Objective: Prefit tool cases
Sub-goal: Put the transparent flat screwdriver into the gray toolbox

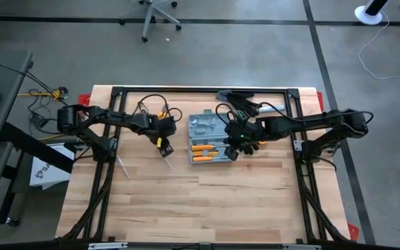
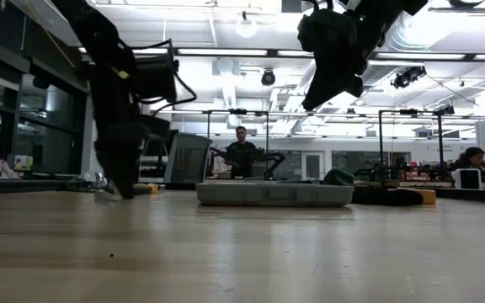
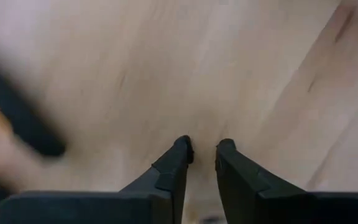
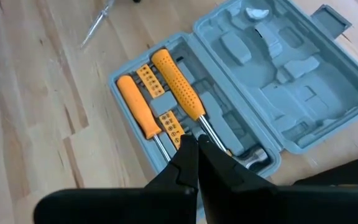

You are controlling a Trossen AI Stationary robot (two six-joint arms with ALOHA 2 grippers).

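- The tool case (image 1: 209, 137) is seen lying open on the wooden desk (image 1: 200, 201), toward the far middle of it, with both grey-blue halves spread flat.
- In the right wrist view, an orange-handled screwdriver, an orange-handled hammer and an orange strip of bits (image 4: 160, 102) are seen seated in one half of the case (image 4: 291, 81), while the moulded recesses of the other half are bare.
- The right pincer (image 4: 197, 140) is held above the tool-filled half, its fingers pressed together with nothing gripped between them.
- In the low view, that pincer (image 2: 320, 94) is seen raised clear above the case (image 2: 274, 194).
- The left pincer (image 3: 204, 149) is held low over bare wood to the left of the case, its fingers slightly parted; nothing is seen between them.
- A thin metal tool (image 1: 123, 165) is seen lying loose on the desk near the left arm.
- Black gloves (image 1: 245, 104) are seen beyond the case at the far edge.
- A person (image 2: 241, 151) is visible in the room behind the desk.
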